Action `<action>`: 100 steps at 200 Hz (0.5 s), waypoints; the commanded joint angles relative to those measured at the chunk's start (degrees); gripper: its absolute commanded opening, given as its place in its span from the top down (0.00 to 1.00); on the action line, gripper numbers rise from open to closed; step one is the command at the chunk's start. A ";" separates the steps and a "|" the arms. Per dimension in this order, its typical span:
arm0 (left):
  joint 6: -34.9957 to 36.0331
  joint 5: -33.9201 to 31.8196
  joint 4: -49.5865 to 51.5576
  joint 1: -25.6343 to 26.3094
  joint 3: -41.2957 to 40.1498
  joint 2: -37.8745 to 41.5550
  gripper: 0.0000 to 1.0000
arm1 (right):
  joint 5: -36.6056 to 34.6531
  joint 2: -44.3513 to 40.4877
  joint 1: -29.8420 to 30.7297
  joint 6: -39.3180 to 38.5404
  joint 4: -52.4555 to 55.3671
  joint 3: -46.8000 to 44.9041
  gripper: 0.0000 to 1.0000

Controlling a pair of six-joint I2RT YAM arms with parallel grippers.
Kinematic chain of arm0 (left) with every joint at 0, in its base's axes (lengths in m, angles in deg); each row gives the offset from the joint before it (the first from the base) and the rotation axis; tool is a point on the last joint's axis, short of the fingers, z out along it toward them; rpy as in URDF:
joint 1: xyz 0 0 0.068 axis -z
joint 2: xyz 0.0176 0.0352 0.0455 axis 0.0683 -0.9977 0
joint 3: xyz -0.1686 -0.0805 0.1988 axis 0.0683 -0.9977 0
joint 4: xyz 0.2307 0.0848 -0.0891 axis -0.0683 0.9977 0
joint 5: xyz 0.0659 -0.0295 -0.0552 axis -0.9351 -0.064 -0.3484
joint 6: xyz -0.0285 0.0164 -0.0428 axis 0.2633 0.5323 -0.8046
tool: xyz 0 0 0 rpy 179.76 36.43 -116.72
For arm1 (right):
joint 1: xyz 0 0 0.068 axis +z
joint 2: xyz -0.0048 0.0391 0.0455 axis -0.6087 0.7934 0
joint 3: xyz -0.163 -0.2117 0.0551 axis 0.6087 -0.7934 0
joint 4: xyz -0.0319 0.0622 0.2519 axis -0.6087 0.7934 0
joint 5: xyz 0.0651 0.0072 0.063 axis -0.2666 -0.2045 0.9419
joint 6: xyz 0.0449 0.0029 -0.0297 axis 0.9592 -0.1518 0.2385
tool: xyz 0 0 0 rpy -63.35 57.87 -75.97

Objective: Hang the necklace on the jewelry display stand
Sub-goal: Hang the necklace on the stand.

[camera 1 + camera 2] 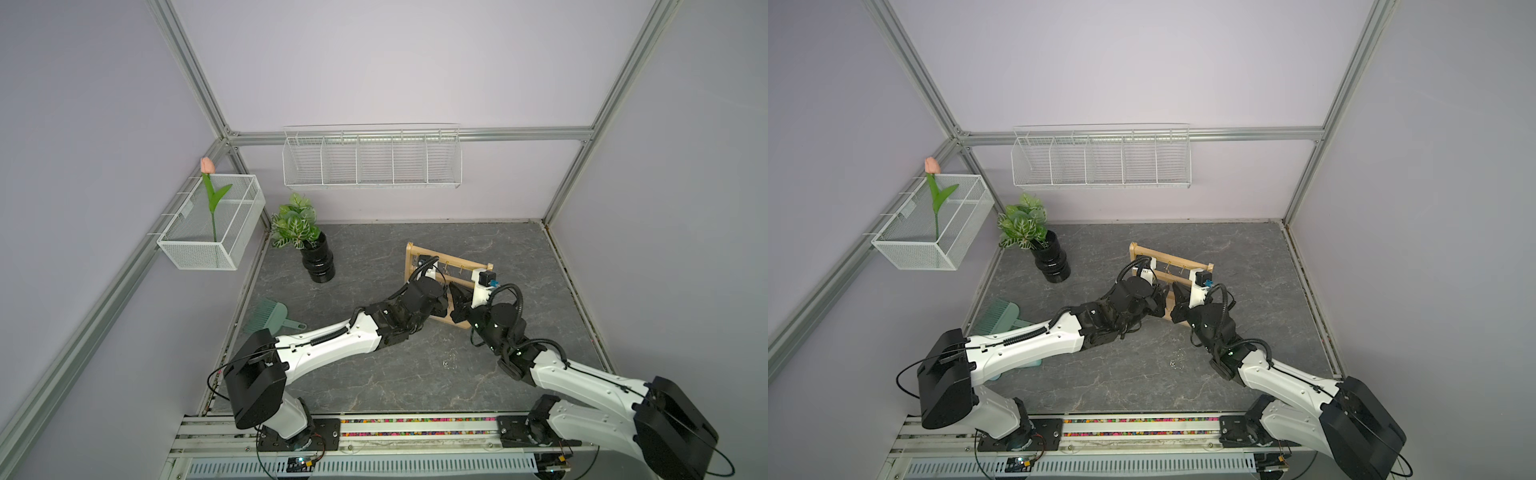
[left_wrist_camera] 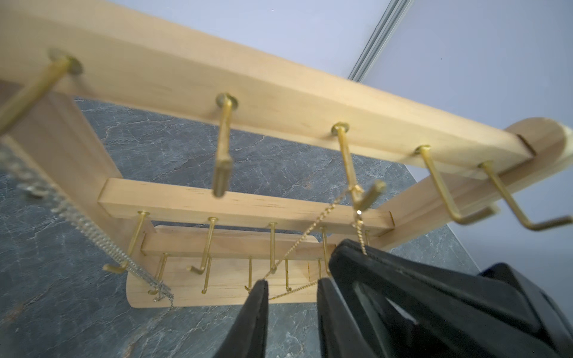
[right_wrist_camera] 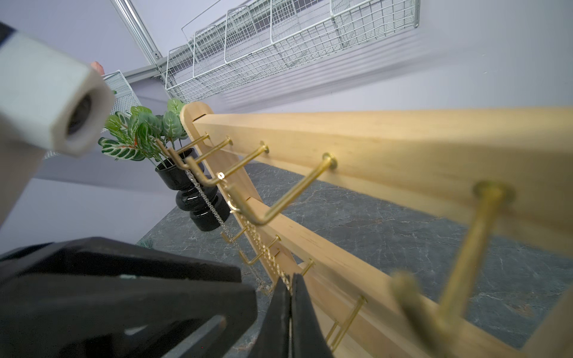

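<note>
Left gripper [image 2: 291, 288]: fingers [image 2: 257, 310] parted, with a clear gap between the pads and nothing pinched. A gold strand crosses the gap and touches one fingertip. That reads as loose contact, not a grip.

Right gripper [image 3: 290, 286]: fingers [image 3: 302, 313] pressed together, clamping the necklace [image 2: 307, 231] at the very tips.

The necklace is a fine gold chain, already looped over a hook [image 2: 347, 161]. It is the middle of five hooks on the top crossbar of the jewelry display stand [image 2: 279, 102]. Two strands run down from that hook on the stand's hook side, one toward each gripper. Both look fairly straight rather than dangling free.

Handling, as a judgement: very light, fully limp, thin and slippery, and it snags easily on neighbouring hooks. The best hold is a fingertip pinch on a short run of links below the hook. A hard pull is risky, since it could drag the loop off the hook or strain the links. A gentle release should let it drop and hang.

A silver chain [image 2: 93, 229] hangs from the end hook of the same crossbar, apart from the gold one.

In both top views the two grippers sit close together just in front of the stand.
</note>
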 commanded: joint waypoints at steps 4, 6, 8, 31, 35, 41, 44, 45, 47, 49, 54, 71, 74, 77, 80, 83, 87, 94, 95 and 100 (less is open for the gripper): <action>0.37 0.34 -1.76 -0.71 2.36 -2.44 0.70 | -0.04 -0.62 -0.04 0.02 -1.15 0.45 0.93; 0.33 0.37 -1.85 -0.72 2.46 -2.59 0.70 | -0.04 -0.62 -0.08 -0.02 -1.21 0.43 0.93; 0.48 0.34 -1.96 -0.72 2.60 -2.72 0.70 | -0.01 -0.62 -0.08 0.03 -1.18 0.38 0.93; 0.78 0.60 -3.00 -1.07 3.45 -4.17 0.71 | -0.03 -0.65 -0.12 0.12 -1.48 0.08 0.93; 0.89 0.80 -3.11 -1.15 3.64 -4.33 0.72 | -0.03 -0.70 -0.08 0.08 -1.56 0.03 0.93; 1.12 1.03 -3.14 -1.22 3.98 -4.66 0.73 | -0.11 -0.71 -0.09 0.08 -1.62 -0.02 0.93; 1.16 1.00 -3.18 -1.23 4.10 -4.73 0.74 | -0.12 -0.71 -0.06 0.08 -1.61 -0.10 0.93; 1.21 1.00 -3.20 -1.24 4.16 -4.73 0.74 | -0.12 -0.71 -0.04 0.08 -1.61 -0.10 0.93; 1.25 1.02 -3.17 -1.24 4.25 -4.75 0.74 | -0.19 -0.75 -0.10 0.08 -1.61 -0.15 0.93; 1.25 1.14 -3.19 -1.24 4.34 -4.82 0.74 | -0.18 -0.79 -0.05 0.12 -1.61 -0.20 0.93; 1.30 1.33 -3.33 -1.25 4.49 -4.81 0.75 | -0.29 -0.84 -0.09 0.08 -1.70 -0.26 0.93; 1.50 2.27 -3.62 -1.25 4.78 -4.82 0.78 | -0.47 -0.97 -0.18 0.09 -1.69 -0.43 0.93; 1.44 2.37 -3.58 -1.25 4.81 -4.82 0.80 | -0.47 -0.99 -0.12 0.05 -1.70 -0.49 0.93; 1.43 2.36 -3.53 -1.25 4.90 -4.77 0.81 | -0.54 -1.10 -0.12 0.02 -1.69 -0.46 0.93; 1.30 2.52 -3.56 -1.25 4.92 -4.74 0.82 | -0.56 -1.07 -0.15 0.01 -1.69 -0.48 0.93; 1.31 2.54 -3.51 -1.25 4.85 -4.76 0.84 | -0.54 -1.06 -0.15 -0.01 -1.69 -0.47 0.93; 1.27 2.58 -3.54 -1.25 4.72 -4.58 0.85 | -0.63 -1.08 -0.15 0.05 -1.69 -0.50 0.93; 1.09 2.75 -3.54 -1.25 4.51 -4.36 0.88 | -0.64 -1.15 -0.24 0.02 -1.69 -0.50 0.93; 1.09 2.75 -3.51 -1.25 4.45 -4.32 0.88 | -0.65 -1.19 -0.27 0.01 -1.74 -0.52 0.93; 0.93 2.83 -3.47 -1.25 4.28 -4.08 0.89 | -0.60 -1.23 -0.21 0.02 -1.70 -0.55 0.93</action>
